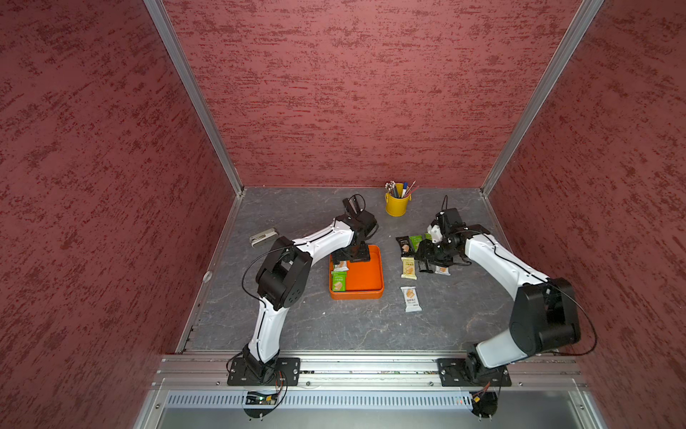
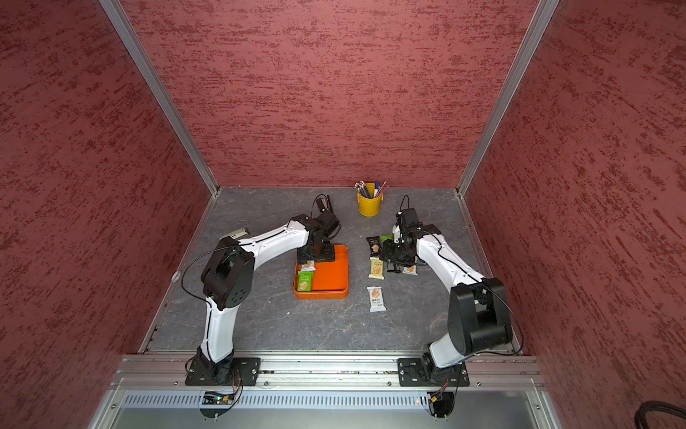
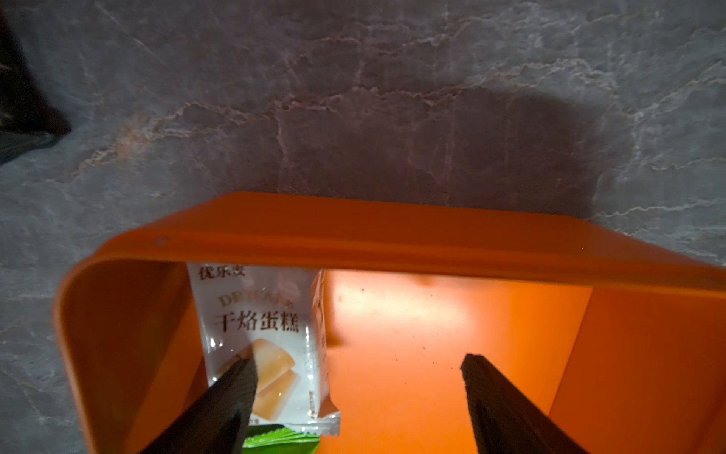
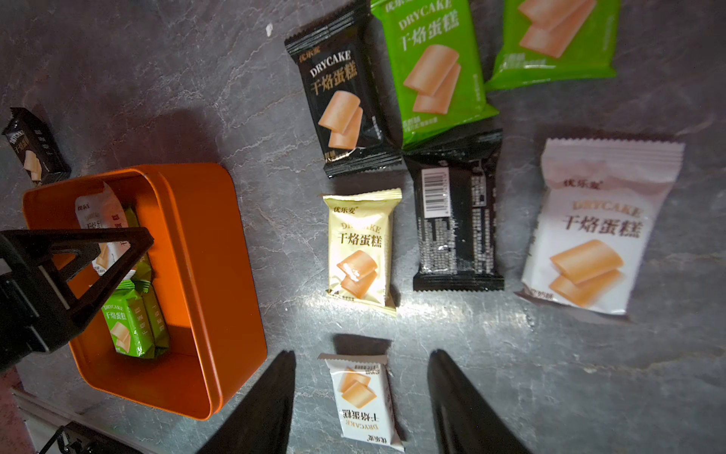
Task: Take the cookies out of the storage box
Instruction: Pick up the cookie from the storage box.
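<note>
Near the middle of the grey table (image 1: 297,327), the orange box (image 1: 367,276) is seen with cookies lined along one wall: a white packet (image 3: 267,334) and green packets (image 1: 338,281) just beside it. The rest of the box floor is bare. The left gripper (image 3: 359,371) is set low inside the box with its jaws spread wide and nothing pinched. One fingertip (image 3: 239,377) is placed over the white packet. Whether it touches the wrapper cannot be told.

To the robot's right of the box, more cookies are laid flat on the table. A black packet (image 4: 345,102), a green packet (image 4: 436,67) and a second green packet (image 4: 550,35) are side by side. Nearby are a pale yellow packet (image 4: 359,251), a face-down black packet (image 4: 455,220) and a large white packet (image 4: 589,232). The right gripper (image 4: 361,353) is held over a small white packet (image 4: 363,397) with its jaws apart on either side, not closed on it.

A yellow bucket (image 1: 396,206) of pens is stood near the back wall, and a stapler (image 1: 263,236) is left well apart on the robot's left.
</note>
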Robot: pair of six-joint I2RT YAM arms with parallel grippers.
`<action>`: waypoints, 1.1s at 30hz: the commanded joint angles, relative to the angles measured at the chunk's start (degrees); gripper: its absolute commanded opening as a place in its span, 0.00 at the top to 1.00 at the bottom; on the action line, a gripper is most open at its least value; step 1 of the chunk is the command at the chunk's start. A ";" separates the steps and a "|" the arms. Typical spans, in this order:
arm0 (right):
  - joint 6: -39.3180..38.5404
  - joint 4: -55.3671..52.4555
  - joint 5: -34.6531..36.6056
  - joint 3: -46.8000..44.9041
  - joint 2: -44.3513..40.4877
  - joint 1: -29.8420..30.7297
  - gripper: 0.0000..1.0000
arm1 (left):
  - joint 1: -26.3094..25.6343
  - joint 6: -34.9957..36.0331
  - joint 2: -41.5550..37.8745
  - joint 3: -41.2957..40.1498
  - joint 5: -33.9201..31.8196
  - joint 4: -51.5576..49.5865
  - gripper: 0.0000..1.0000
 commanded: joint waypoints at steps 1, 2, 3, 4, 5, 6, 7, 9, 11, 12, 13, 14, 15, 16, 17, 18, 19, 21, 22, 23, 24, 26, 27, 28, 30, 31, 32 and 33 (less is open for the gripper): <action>-0.59 0.64 -0.27 0.54 0.08 -0.54 0.42 | 0.05 -1.42 -1.32 0.85 -0.78 -1.19 0.13; -0.63 0.66 -0.37 0.40 0.08 -0.56 0.42 | 0.18 -1.43 -1.61 0.97 -1.56 -1.86 0.13; -0.55 0.77 -0.47 0.33 0.13 -0.60 0.42 | 0.30 -1.47 -1.87 1.15 -2.41 -2.61 0.13; -0.55 0.94 -0.54 0.36 0.04 -0.61 0.42 | 0.40 -1.45 -2.07 1.29 -3.12 -3.05 0.13; -0.50 0.89 -0.61 0.33 0.25 -0.61 0.42 | 0.52 -1.35 -2.18 1.33 -3.61 -3.41 0.13; -0.46 0.91 -0.75 0.31 0.28 -0.56 0.42 | 0.87 -1.34 -2.12 1.31 -3.84 -3.76 0.13; -0.46 0.95 -0.75 0.36 0.34 -0.60 0.42 | 1.10 -1.34 -2.01 1.24 -3.86 -3.91 0.13; -0.46 0.94 -0.75 0.31 0.34 -0.55 0.42 | 1.54 -1.41 -1.82 0.95 -4.00 -4.02 0.13; -0.46 0.76 -0.66 0.40 0.33 -0.60 0.42 | 1.69 -1.58 -1.78 0.67 -4.15 -3.94 0.14; -0.50 0.75 -0.58 0.40 0.30 -0.55 0.42 | 1.81 -1.50 -1.65 0.58 -4.35 -3.85 0.14; -0.55 0.62 -0.57 0.40 0.30 -0.59 0.42 | 1.89 -1.62 -1.58 0.46 -4.44 -3.60 0.14; -0.55 0.66 -0.53 0.44 0.39 -0.65 0.42 | 1.98 -1.61 -1.43 0.27 -4.40 -3.25 0.14; -0.55 0.55 -0.53 0.48 0.48 -0.63 0.42 | 2.14 -1.53 -1.27 0.09 -4.19 -2.85 0.14; -0.50 0.52 -0.47 0.55 0.63 -0.64 0.42 | 2.29 -1.46 -1.12 -0.19 -3.89 -2.41 0.14; -0.55 0.44 -0.48 0.57 0.66 -0.67 0.42 | 2.39 -1.38 -0.99 -0.54 -3.46 -1.82 0.14; -0.55 0.51 -0.44 0.65 0.65 -0.65 0.42 | 2.51 -1.35 -0.85 -0.83 -3.09 -1.41 0.14; -0.59 0.39 -0.40 0.69 0.66 -0.72 0.42 | 2.60 -1.39 -0.74 -1.01 -2.76 -0.98 0.14; -0.56 0.25 -0.08 0.67 0.65 -0.64 0.42 | 2.68 -1.13 -0.63 -1.59 -2.18 -0.18 0.14; -0.66 0.18 -0.10 0.74 0.62 -0.71 0.42 | 2.69 -1.03 -0.55 -1.75 -1.90 0.22 0.14; -0.63 0.23 -0.05 0.77 0.65 -0.72 0.42 | 2.69 -1.02 -0.38 -1.84 -1.65 0.49 0.15; -0.63 0.10 0.00 0.75 0.69 -0.72 0.42 | 2.69 -0.99 -0.22 -1.91 -1.42 0.68 0.15; -0.67 0.08 0.05 0.84 0.65 -0.69 0.42 | 2.69 -1.02 0.13 -1.84 -1.07 0.89 0.17; -0.68 0.04 0.04 0.92 0.68 -0.72 0.42 | 2.69 -1.04 0.28 -1.86 -1.02 0.91 0.18; -0.69 0.00 0.08 0.92 0.66 -0.67 0.42 | 2.66 -1.01 0.42 -1.85 -0.97 0.90 0.19; -0.72 -0.10 0.05 1.02 0.66 -0.74 0.42 | 2.69 -1.03 0.52 -1.91 -0.97 0.90 0.22; -0.72 -0.05 0.04 1.01 0.64 -0.75 0.42 | 2.66 -1.00 0.65 -1.93 -1.01 0.86 0.24; -0.77 -0.03 0.06 1.09 0.56 -0.72 0.42 | 2.64 -1.00 0.61 -1.93 -1.18 0.73 0.25; -0.73 -0.09 0.04 0.98 0.62 -0.75 0.42 | 2.68 -0.99 0.57 -1.93 -1.43 0.57 0.27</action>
